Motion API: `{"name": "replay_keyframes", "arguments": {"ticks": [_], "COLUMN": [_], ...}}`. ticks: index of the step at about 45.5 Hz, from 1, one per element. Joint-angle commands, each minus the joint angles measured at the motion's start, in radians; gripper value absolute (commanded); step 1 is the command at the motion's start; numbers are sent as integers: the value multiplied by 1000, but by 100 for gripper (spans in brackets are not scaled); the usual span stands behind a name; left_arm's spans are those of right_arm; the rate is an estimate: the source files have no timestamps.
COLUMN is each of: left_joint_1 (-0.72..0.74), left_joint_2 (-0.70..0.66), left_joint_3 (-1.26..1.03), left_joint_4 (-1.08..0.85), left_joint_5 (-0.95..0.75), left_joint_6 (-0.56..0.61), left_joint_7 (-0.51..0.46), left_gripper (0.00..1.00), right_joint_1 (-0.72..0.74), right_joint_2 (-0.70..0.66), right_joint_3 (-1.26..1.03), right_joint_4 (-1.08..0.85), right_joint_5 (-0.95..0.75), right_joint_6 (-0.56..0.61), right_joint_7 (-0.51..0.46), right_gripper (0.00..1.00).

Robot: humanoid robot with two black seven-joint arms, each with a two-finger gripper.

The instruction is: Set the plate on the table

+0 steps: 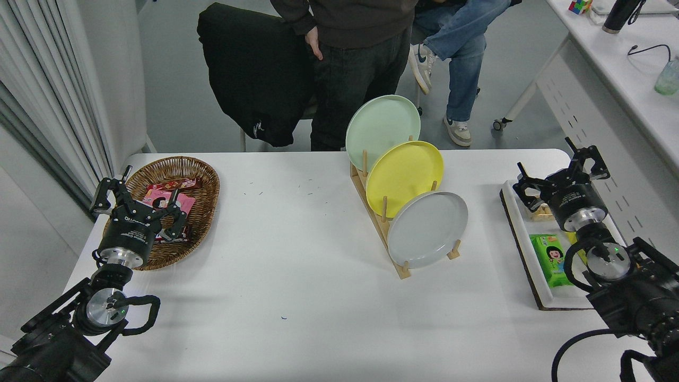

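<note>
White table (297,276) | plate (427,229) racked, well left of right gripper (562,172)

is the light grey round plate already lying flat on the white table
No, the round light-grey plate stands tilted on edge in the wooden rack, not flat on the white table.

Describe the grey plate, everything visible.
The plate is round, light grey and matte, plain, with a shallow raised rim. It stands on edge, tilted back, in the nearest slot of the wooden rack, propped by the rack's pegs, its hollow face toward the camera. The yellow plate stands right behind it, partly overlapped. It looks whole and clean. Neither gripper touches it: the right gripper is open over the white tray, well apart.
</note>
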Motion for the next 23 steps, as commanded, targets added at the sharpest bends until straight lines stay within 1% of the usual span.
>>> {"name": "replay_keyframes", "arguments": {"ticks": [1,7,23], "left_joint_1": [0,0,0], "left_joint_2": [0,0,0], "left_joint_3": [0,0,0], "left_joint_4": [0,0,-1], "left_joint_5": [0,0,0], "left_joint_6": [0,0,0], "left_joint_7": [0,0,0], "left_gripper": [98,98,98], "right_joint_1": [4,30,33], "right_joint_2": [-1,2,-8], "right_joint_3": [-2,-3,-32], "right_joint_4": [2,-3,5], "right_joint_5": [0,0,-17], "right_joint_6": [-13,-16,-10], "right_joint_7": [-1,0,0], "right_gripper": [100,100,100]}}
